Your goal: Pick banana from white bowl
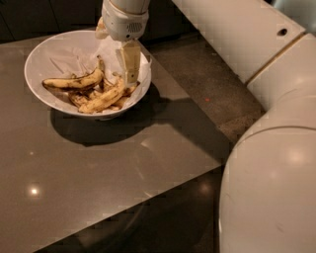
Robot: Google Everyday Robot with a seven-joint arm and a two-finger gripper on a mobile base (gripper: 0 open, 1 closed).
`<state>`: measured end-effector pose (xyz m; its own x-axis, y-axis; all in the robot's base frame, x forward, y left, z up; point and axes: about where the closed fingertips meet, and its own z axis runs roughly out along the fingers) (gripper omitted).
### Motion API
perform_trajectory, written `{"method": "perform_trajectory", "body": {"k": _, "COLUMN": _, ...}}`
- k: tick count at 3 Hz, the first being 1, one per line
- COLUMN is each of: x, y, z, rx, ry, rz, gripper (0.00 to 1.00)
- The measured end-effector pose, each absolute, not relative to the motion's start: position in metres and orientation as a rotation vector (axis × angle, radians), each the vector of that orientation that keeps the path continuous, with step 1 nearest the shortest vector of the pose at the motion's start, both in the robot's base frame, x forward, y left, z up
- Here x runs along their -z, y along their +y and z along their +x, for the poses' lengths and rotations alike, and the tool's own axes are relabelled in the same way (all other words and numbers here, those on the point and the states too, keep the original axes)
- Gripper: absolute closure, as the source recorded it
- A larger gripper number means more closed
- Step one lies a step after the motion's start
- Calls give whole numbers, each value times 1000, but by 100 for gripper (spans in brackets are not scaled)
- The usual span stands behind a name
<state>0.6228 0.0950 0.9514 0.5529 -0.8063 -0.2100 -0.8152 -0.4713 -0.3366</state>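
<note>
Table (98, 188): glossy dark grey-brown top that fills the near left. Its right edge runs diagonally, and small spots of light reflect on it.
Arm (269, 192): bulky white links at the near right. They rise to the upper right corner, then run across the top toward the bowl.
Shadow (94, 131): dark patch on the table just in front of the bowl, stretching to the right.
Bowl (35, 62): white, wide and shallow, upright on the far left part of the table.
Bananas: yellow with brown marks, lying in the bowl's near half. One long banana (74, 82) lies across the middle, another (103, 99) lies just in front of it toward the right, and smaller pieces sit between them.
Lining (74, 54): looks like crumpled white paper in the bowl's far half.
Gripper (130, 74): cream-coloured, hanging from the white wrist housing (123, 22). It points down inside the bowl's right rim, its tip at the right end of the nearer banana. Contact cannot be told.
Gripper state: open, fingers spread.
Floor (207, 84): dark and speckled, to the right of the table.
Background (49, 15): dark cabinet fronts along the top edge.
</note>
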Motion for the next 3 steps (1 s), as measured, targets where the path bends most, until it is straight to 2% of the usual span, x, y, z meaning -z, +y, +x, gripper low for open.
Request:
{"method": "perform_trajectory", "body": {"k": 1, "x": -940, "y": 98, "z": 614, "rx": -59, "ry": 1342, "rz": -2407, "gripper": 12}}
{"method": "perform_trajectory", "body": {"k": 3, "x": -923, "y": 99, "z": 603, "rx": -84, "ry": 1375, "rz": -2432, "gripper": 21}}
